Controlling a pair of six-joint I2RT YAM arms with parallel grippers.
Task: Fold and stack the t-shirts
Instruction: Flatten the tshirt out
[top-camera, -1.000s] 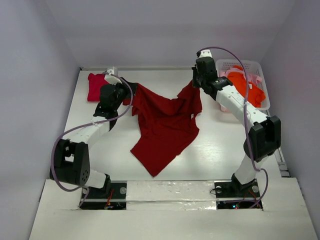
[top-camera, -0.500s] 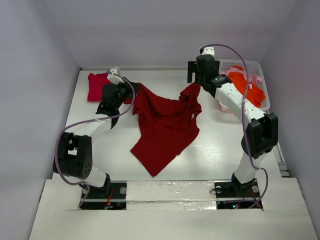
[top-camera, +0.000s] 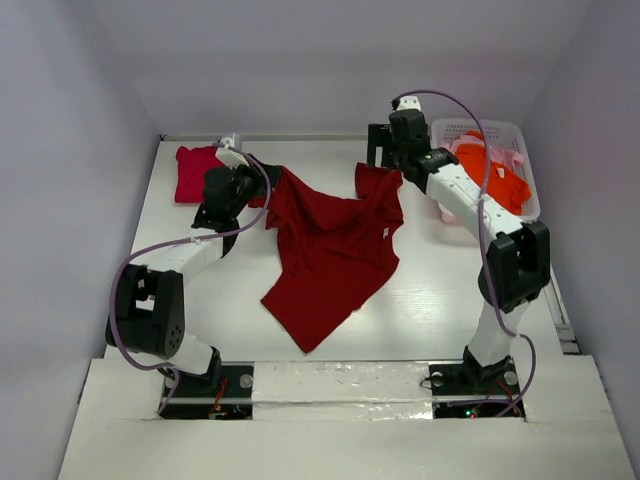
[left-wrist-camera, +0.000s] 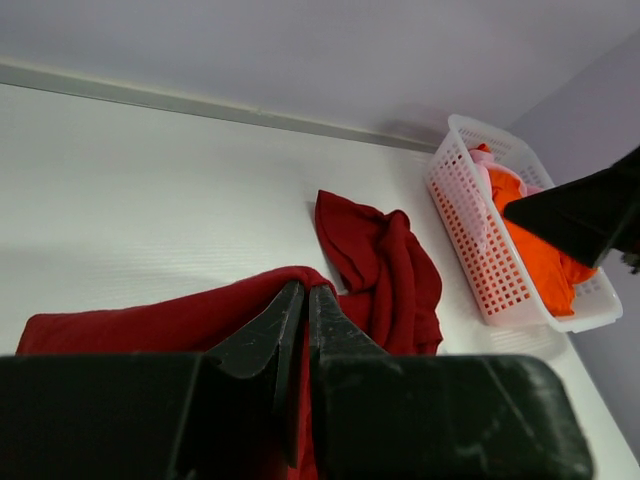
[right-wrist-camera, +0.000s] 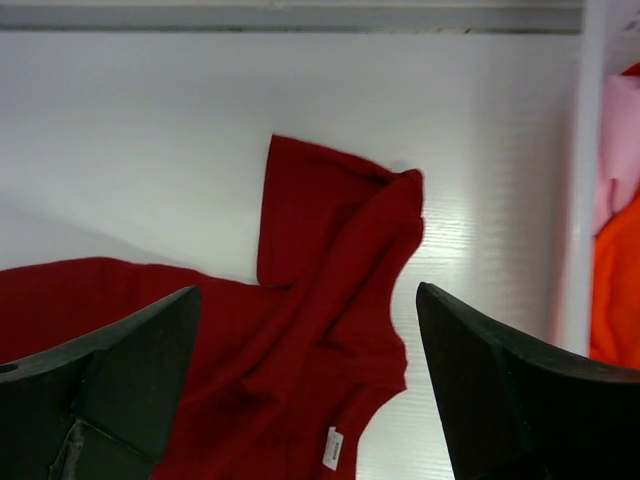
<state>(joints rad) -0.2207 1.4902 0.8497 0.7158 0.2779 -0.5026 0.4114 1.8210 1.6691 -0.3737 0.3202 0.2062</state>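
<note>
A large dark red t-shirt (top-camera: 330, 250) lies spread and crumpled across the middle of the table. My left gripper (top-camera: 262, 188) is shut on its left shoulder edge, and the cloth is pinched between the fingertips (left-wrist-camera: 290, 300). My right gripper (top-camera: 380, 155) hangs open above the shirt's right sleeve (right-wrist-camera: 330, 220), which lies bunched on the table, touching neither finger. A crimson-pink t-shirt (top-camera: 192, 172) lies folded at the far left. The orange t-shirt (top-camera: 497, 182) and a pale pink one (top-camera: 512, 157) are in the basket.
The white lattice basket (top-camera: 478, 127) stands at the far right, close beside the right arm; it also shows in the left wrist view as the basket (left-wrist-camera: 470, 215). The back wall runs just behind both grippers.
The right gripper has opened and let go of the dark red shirt's right sleeve, which dropped onto the table. That gripper moved slightly back and left. The left gripper keeps its hold.
</note>
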